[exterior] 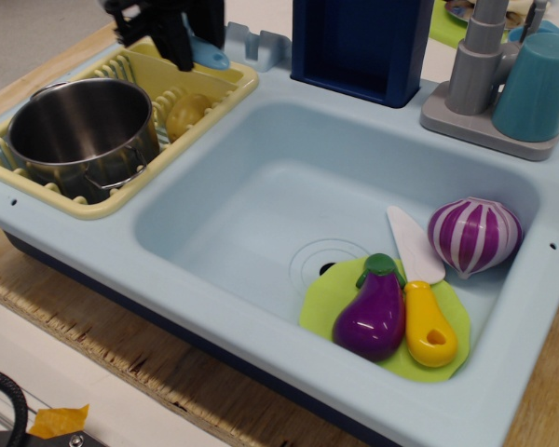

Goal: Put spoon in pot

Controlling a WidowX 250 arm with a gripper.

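Note:
The shiny steel pot (79, 130) stands in the yellow dish rack (112, 200) at the left. My black gripper (177, 48) is at the top left, above the rack's back edge and up-right of the pot. It is shut on the spoon, whose light-blue handle (210, 56) sticks out to the right of the fingers. The spoon's grey bowl is hidden behind the gripper. The spoon is lifted above the rack.
A yellow round toy (186, 114) lies in the rack beside the pot. In the sink basin (261, 205) a green plate (331, 298) holds an eggplant (373, 312) and a yellow-handled knife (424, 307), next to a purple onion (473, 233). A grey faucet (475, 65), a teal cup (538, 84) and a dark blue box (363, 42) stand at the back.

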